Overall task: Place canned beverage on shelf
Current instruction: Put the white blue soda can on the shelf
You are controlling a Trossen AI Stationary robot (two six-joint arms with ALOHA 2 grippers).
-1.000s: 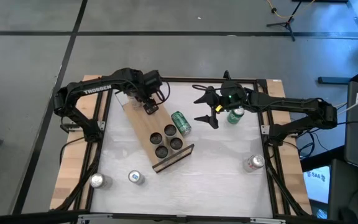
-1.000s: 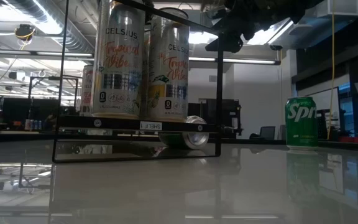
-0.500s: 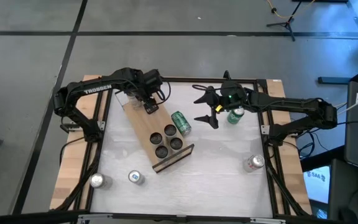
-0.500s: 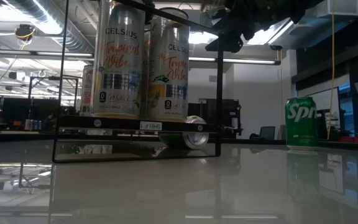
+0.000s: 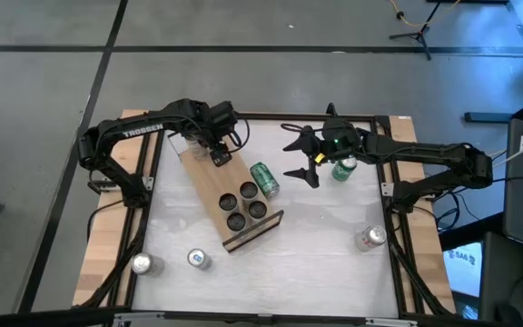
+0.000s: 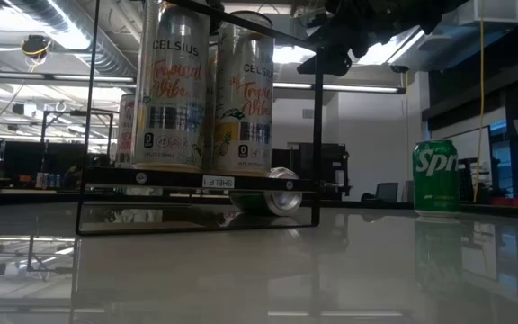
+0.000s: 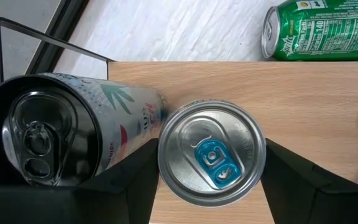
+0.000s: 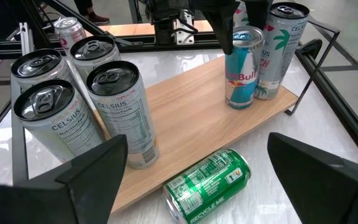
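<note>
One long shelf (image 5: 230,195) lies diagonally across the table (image 5: 325,245).

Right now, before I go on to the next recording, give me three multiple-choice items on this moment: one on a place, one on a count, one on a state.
1. Where does the tipped green can lie?
A. on the table beside the shelf
B. on the shelf
C. in the right gripper

2. How many Celsius cans stand grouped at the shelf's one end?
A. two
B. four
C. six

3. What is the left gripper doing?
A. hanging open over bare table
B. gripping the tipped green can
C. closed on the blue-tabbed can, upright on the shelf

Answers:
1 A: the right wrist view shows it on its side on the white table against the board's edge.
2 B: the high view shows four dark tops in a block.
3 C: the left wrist view shows a finger on each side of that can.
</note>
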